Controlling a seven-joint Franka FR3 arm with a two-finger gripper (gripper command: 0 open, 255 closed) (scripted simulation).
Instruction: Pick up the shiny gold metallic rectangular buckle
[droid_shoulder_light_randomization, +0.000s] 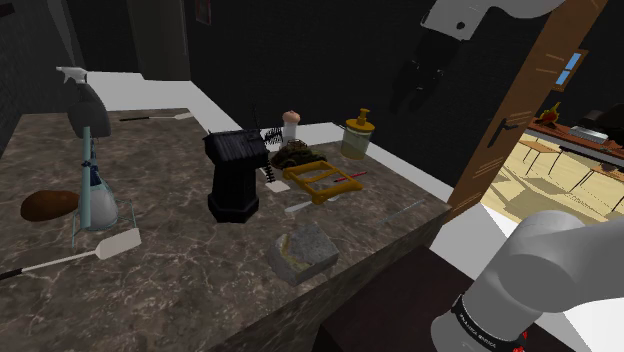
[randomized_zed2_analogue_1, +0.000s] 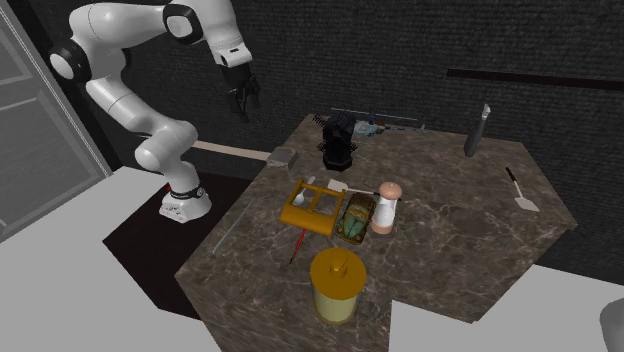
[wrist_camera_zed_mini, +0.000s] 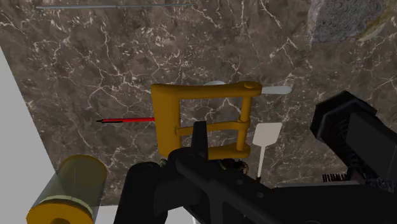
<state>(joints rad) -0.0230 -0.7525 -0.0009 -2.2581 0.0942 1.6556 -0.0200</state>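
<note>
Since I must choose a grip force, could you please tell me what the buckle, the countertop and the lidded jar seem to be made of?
The buckle: flat mustard-gold, possibly metal, though no glints show. The countertop: dark brown stone, probably marble, judging by its white veins. The jar: see-through yellowish wall, so glass or plastic; opaque gold lid.

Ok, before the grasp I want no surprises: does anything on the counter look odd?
The gold buckle lies over a white spoon, whose ends show past one bar, and a red stick meets its side. So it may not sit flat. Nothing looks spilled or broken.
</note>
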